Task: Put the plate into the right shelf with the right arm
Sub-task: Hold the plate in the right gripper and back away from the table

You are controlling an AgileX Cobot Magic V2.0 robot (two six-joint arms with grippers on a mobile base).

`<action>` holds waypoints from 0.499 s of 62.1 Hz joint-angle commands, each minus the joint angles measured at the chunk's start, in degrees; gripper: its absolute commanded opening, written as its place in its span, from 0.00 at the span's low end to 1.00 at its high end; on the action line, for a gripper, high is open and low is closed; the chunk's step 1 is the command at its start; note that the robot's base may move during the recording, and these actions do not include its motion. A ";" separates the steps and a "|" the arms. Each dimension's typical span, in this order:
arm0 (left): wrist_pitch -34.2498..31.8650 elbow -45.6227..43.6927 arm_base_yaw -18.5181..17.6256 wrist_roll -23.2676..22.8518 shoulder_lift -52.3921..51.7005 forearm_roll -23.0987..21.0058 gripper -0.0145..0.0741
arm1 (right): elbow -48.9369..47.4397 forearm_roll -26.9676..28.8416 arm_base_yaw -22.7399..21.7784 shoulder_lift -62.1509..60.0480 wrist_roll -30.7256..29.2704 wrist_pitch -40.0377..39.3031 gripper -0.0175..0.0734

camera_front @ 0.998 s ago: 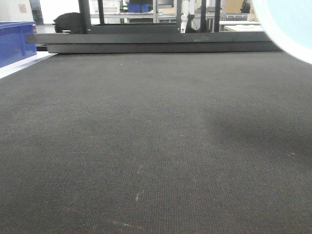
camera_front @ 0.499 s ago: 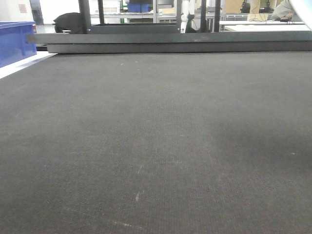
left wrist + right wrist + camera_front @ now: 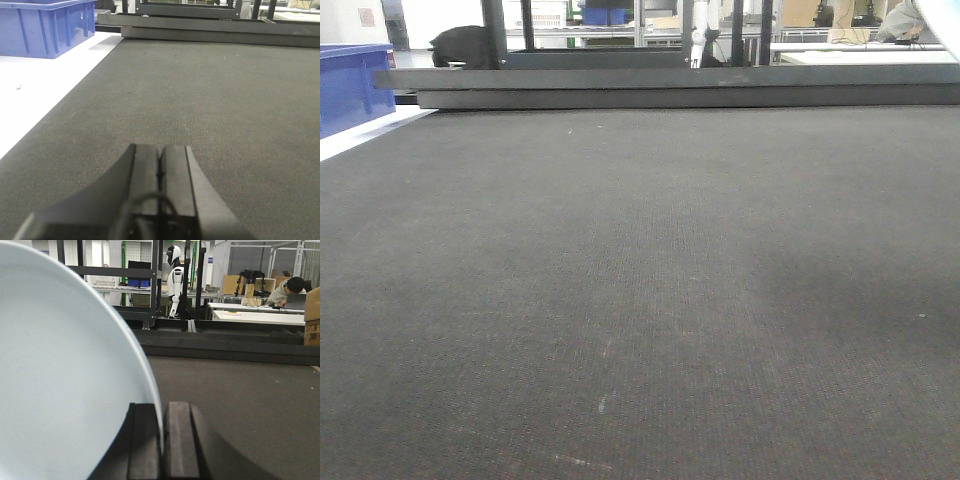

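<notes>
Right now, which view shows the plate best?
The right wrist view: the plate fills its left half, its edge pinched in the shut right gripper. The front view shows at most a pale sliver in its top right corner, too little to be sure. The left wrist view shows none of it.

Dark grey woven mat (image 3: 640,300) covers the work surface. A white tabletop (image 3: 35,95) borders it on the left, carrying a blue plastic bin (image 3: 45,27). Dark metal beams (image 3: 670,88) line the far edge. Beyond stand a white humanoid figure (image 3: 174,277) and desks (image 3: 250,317).
</notes>
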 commanded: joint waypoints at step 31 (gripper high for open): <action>-5.16 0.59 -0.11 -0.40 -0.59 -0.47 0.02 | -1.73 0.09 -0.30 0.51 -0.25 -5.16 0.25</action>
